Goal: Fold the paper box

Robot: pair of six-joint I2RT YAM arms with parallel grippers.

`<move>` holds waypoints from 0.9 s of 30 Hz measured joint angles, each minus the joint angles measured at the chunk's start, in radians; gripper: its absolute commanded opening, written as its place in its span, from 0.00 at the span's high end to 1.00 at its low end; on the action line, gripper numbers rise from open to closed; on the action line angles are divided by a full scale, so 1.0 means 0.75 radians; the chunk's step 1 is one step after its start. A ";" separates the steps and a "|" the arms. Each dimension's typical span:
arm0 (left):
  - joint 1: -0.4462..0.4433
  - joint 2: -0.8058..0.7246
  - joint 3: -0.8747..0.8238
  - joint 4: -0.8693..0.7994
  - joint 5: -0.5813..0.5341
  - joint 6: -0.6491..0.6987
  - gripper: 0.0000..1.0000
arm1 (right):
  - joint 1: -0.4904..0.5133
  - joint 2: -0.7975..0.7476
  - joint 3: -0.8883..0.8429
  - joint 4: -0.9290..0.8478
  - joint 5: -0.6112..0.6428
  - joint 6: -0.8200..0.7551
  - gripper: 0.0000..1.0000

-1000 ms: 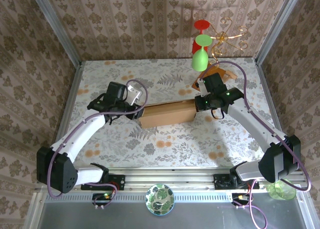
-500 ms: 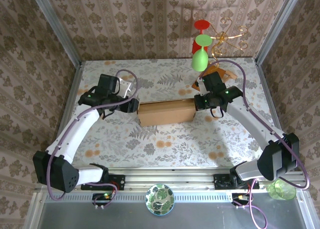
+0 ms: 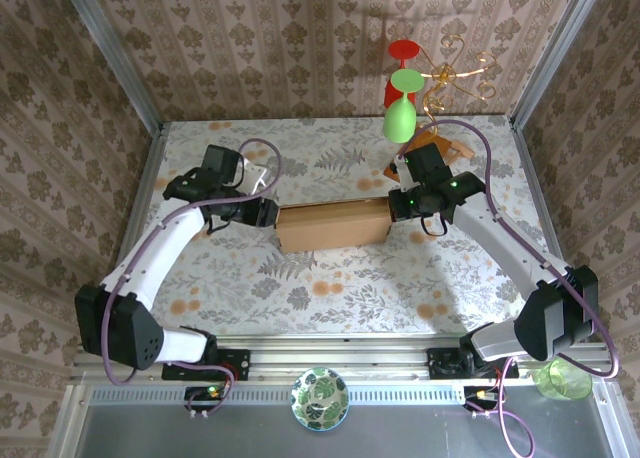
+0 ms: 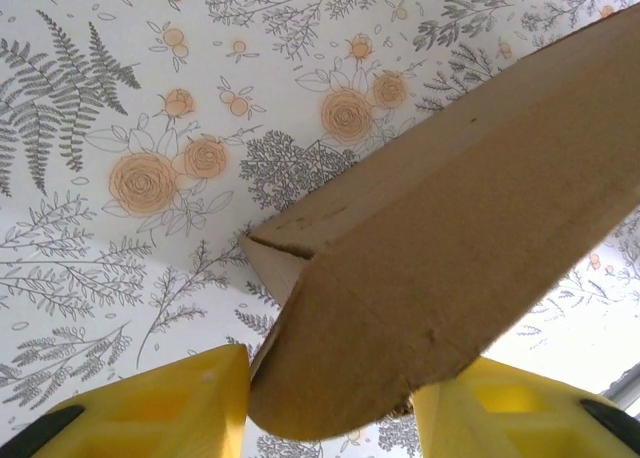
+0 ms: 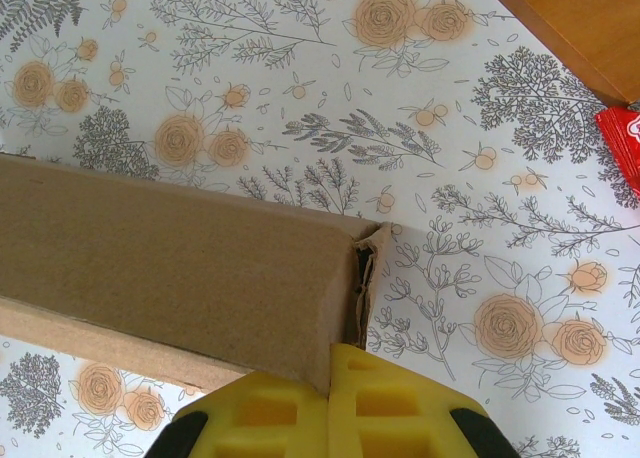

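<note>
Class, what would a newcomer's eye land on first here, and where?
The paper box lies centred on the table, the left gripper with fingers astride its left end and the right gripper shut at its right end. A bright ornament hangs at the far right corner.

Top cam: high, from the near edge, looking down over the whole floral-patterned desk (image 3: 330,288). Both wrist cams: close, angled down, sharing the tan-brown cardboard box (image 3: 333,225) from opposite ends.
</note>
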State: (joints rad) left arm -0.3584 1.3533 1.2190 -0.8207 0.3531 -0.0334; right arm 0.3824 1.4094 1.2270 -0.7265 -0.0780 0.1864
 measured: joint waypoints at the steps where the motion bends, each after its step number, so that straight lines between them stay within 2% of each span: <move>1: -0.001 0.003 0.001 0.004 -0.003 0.005 0.55 | 0.000 0.000 0.000 0.000 0.000 0.000 1.00; 9: -0.003 0.030 0.020 0.004 -0.001 0.031 0.77 | 0.000 0.000 0.000 0.000 -0.003 0.000 1.00; 27: -0.011 0.100 0.136 -0.075 0.077 -0.187 0.90 | -0.006 0.007 0.003 -0.001 -0.004 0.001 1.00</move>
State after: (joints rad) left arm -0.3668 1.4281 1.3209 -0.8772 0.4107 -0.1734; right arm 0.3779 1.4147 1.2293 -0.7269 -0.0811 0.1867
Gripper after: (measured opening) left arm 0.110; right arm 0.059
